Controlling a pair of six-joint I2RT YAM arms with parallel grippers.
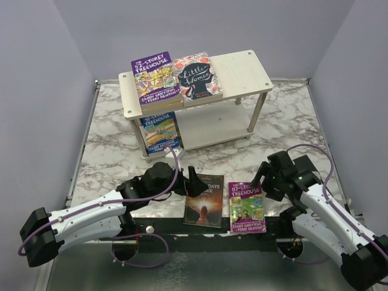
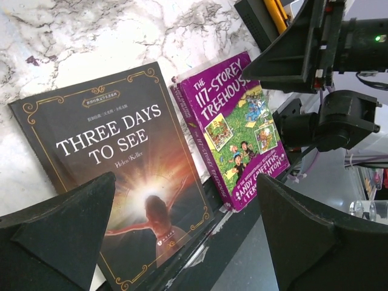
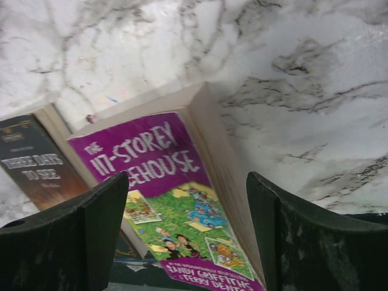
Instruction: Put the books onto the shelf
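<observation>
Marble-patterned tabletop [image 1: 291, 130] fills my overhead view, boxed in by plain pale lilac walls [image 1: 200, 24] on 3 sides. The shelf [image 1: 242, 70] stands toward the far side, a little left of centre. On its top board 2 books lie flat, side by side: 52-Storey Treehouse [image 1: 156, 80] at the left end and Little Women [image 1: 197, 76] next to it, while the right part of that board is bare wood. A blue Treehouse book [image 1: 160, 132] sits at the left of the lower tier, its upper part hidden under the top board, so I cannot read the full title. 2 more books lie flat at the near edge of the marble, just beside each other: Three Days to See [image 1: 205, 201] and, to its right, 117-Storey Treehouse [image 1: 246, 207]. Their near ends reach the dark strip [image 1: 182, 241] along the table front. My left claw [image 2: 187, 182] hangs released over Three Days to See, fingers spread wide, gripping nothing. My right claw [image 3: 188, 179] is likewise released above the purple cover; from overhead a black finger is visible near the book's top-right corner. Open marble lies between the shelf and the 2 arms, and to the right of the shelf.
</observation>
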